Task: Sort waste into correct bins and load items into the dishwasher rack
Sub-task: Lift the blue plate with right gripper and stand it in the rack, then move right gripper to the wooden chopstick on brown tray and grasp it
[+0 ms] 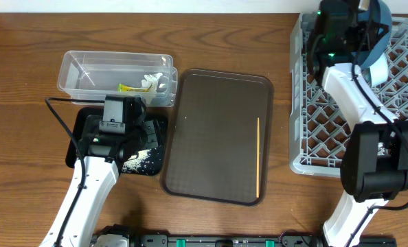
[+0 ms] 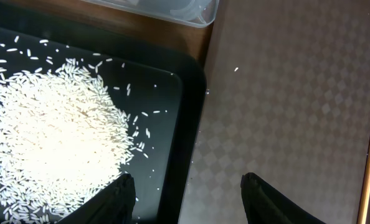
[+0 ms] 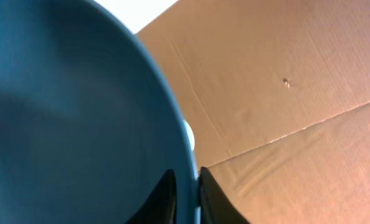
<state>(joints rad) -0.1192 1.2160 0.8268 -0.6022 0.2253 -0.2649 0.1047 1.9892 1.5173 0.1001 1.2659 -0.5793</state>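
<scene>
Right gripper (image 3: 186, 199): jaws nearly closed on the rim of the dark blue dish (image 3: 79, 112), one finger on each side. I can't tell how firm the pinch is. Overhead shows the dish (image 1: 382, 20) up at the far end of the grey dishwasher rack (image 1: 314, 130). I can't tell whether it is seated between the pegs, so I'd call this placement in progress, not done.

A pale rounded shape (image 1: 380, 68) sits just beside the dish in the rack. It's probably one of the pale bowls, but the arm blocks the view. I can't make out the second bowl.

Left gripper (image 2: 188, 199): jaws about half open and holding nothing. It hangs over the edge where the black tray (image 2: 166, 124) meets the brown serving tray (image 2: 284, 112).

Done, by the look of it:
- The rice (image 2: 54, 137) is piled in the black tray.
- The yellow-green wrapper (image 1: 127, 87) and the white tissue (image 1: 152, 81) are in the clear tub (image 1: 73, 65).

Left to do:
- The wooden stick (image 1: 258, 154) lies on the serving tray, near its right edge, not yet in the rack.
- One stray grain (image 2: 237, 69) is on the serving tray.
- The dish needs releasing once it is seated.

My estimate: waste sorting is essentially finished. Rack loading is mostly done, with the stick as the main open item.
</scene>
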